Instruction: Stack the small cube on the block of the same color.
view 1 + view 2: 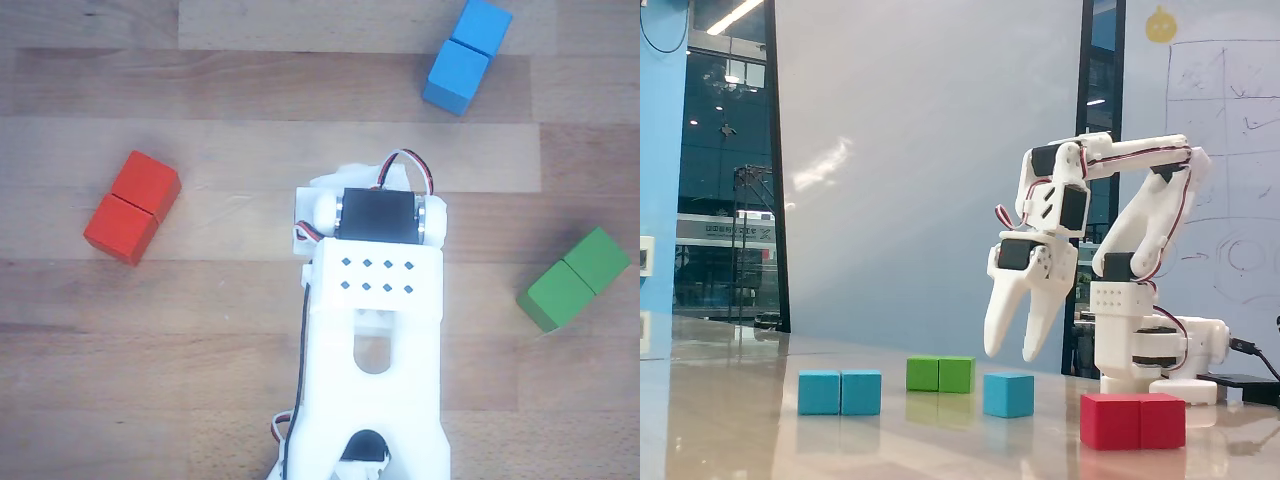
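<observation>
Arm (1140, 215) all white printed plastic w/ black servo blocks at joints. Thin red/black/white wires loop betw. segments. White end effector (1012, 355): two long tapered fingers. Other view: flat white plate (375, 290) w/ grid of 8 small holes, oval cutout, black servo on top.
</observation>
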